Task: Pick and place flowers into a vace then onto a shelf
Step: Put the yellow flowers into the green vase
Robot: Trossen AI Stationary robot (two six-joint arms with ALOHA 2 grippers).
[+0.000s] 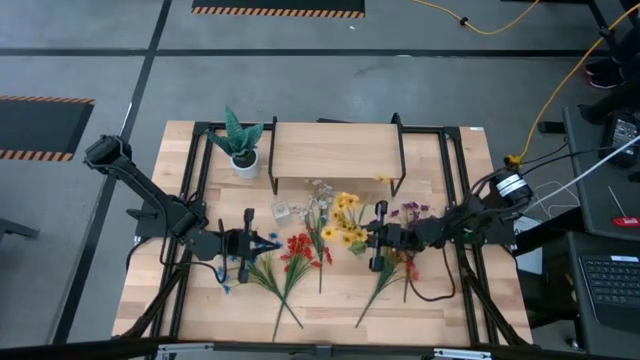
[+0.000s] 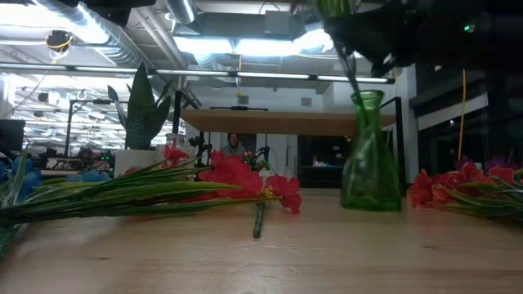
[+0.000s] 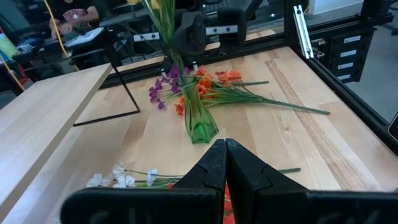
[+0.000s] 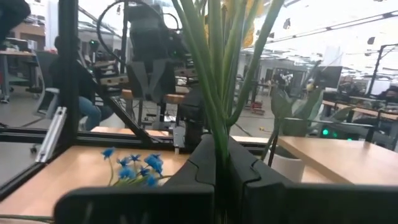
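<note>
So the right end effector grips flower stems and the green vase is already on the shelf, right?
No: the left wrist view shows the green vase standing on the tabletop, beside the shelf. The right end effector does grip flower stems.

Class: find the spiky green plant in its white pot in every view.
High view: spiky green plant in white pot, left of the pale wooden shelf.
Low view: left.
Left wrist view: not in it.
Right wrist view: beside the shelf's end.
Shared landmark: the shelf.
</note>
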